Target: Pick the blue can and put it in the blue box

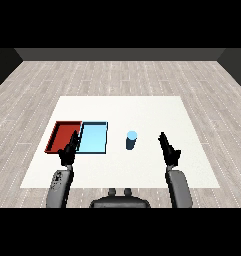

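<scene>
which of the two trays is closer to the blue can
The light blue rectangular tray is closer: it lies just left of the upright blue cylindrical can, with only bare white table between them. The red rectangular tray sits beyond it, farther left.

Two trays (93, 150) lie side by side left of the upright can (131, 140) on the table (142, 110).

Matt white table (142, 165), smooth matt blue can (131, 140), wood-plank floor (117, 75)
</scene>
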Robot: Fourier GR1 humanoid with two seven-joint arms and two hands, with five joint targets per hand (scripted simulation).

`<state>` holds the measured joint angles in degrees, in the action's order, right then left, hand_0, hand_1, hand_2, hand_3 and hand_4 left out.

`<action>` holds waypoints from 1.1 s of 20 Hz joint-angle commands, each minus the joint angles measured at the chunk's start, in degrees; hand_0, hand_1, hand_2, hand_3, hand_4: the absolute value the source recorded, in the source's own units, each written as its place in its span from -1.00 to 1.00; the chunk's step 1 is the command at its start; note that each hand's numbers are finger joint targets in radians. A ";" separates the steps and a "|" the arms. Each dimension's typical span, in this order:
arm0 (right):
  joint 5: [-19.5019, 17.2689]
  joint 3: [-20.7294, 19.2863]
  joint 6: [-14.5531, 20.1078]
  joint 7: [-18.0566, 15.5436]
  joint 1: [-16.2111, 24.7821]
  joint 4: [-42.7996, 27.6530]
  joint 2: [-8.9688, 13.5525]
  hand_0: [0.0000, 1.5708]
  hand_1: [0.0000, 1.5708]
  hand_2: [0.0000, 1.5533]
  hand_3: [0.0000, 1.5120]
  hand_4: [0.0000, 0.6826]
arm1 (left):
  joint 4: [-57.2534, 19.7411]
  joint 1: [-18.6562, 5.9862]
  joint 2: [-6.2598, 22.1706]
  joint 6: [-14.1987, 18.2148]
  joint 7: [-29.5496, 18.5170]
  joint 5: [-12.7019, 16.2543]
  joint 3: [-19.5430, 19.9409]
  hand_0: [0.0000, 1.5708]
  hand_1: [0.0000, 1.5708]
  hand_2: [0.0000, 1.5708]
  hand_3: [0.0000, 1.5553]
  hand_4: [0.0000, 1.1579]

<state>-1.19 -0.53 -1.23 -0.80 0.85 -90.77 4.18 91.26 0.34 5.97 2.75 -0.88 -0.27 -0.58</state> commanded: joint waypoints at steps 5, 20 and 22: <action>-2.14 -1.77 2.35 1.40 -9.53 6.96 -0.17 -1.00 -1.00 -1.00 -1.00 -1.00 | -2.09 -0.17 -0.49 -2.98 0.44 -0.43 -0.48 -1.00 -1.00 -1.00 -1.00 -1.00; 11.04 -5.68 -7.67 -15.22 -12.46 9.83 -0.48 -1.00 -1.00 -1.00 -1.00 -1.00 | -3.74 0.10 -3.24 -9.43 -27.30 8.00 3.92 -1.00 -1.00 -1.00 -1.00 -1.00; 9.47 -4.39 -6.17 -15.47 -13.22 10.80 -1.32 -1.00 -1.00 -1.00 -1.00 -1.00 | -0.65 -1.31 -4.90 -6.48 -22.53 6.95 2.00 -1.00 -1.00 -1.00 -1.00 -1.00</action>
<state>7.70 -4.32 -7.30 -14.92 -10.58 -83.04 2.76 89.66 -0.10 1.82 -4.62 -25.10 6.59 1.99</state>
